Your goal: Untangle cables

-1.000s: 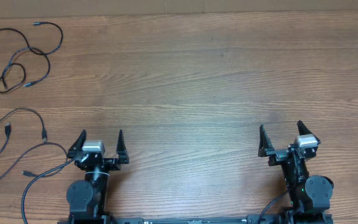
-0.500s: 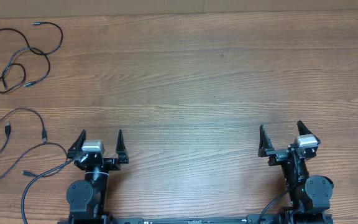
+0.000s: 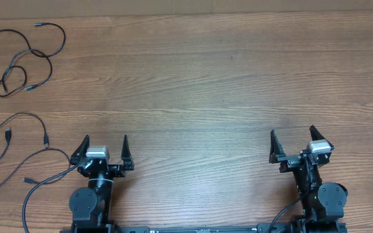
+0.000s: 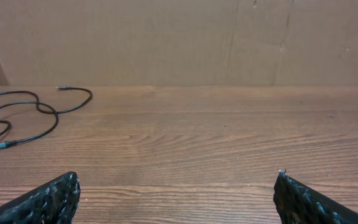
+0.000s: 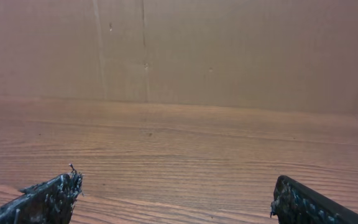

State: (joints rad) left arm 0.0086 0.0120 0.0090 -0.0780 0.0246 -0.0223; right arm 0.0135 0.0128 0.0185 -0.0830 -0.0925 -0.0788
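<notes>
Black cables (image 3: pixel 30 49) lie in loose loops at the upper left and left edge of the overhead frame, on the wooden table (image 3: pixel 206 84). Left gripper (image 3: pixel 105 144) and right gripper (image 3: pixel 292 137) sit along the bottom, fingers spread wide, holding nothing, the left one close to the cables
</notes>
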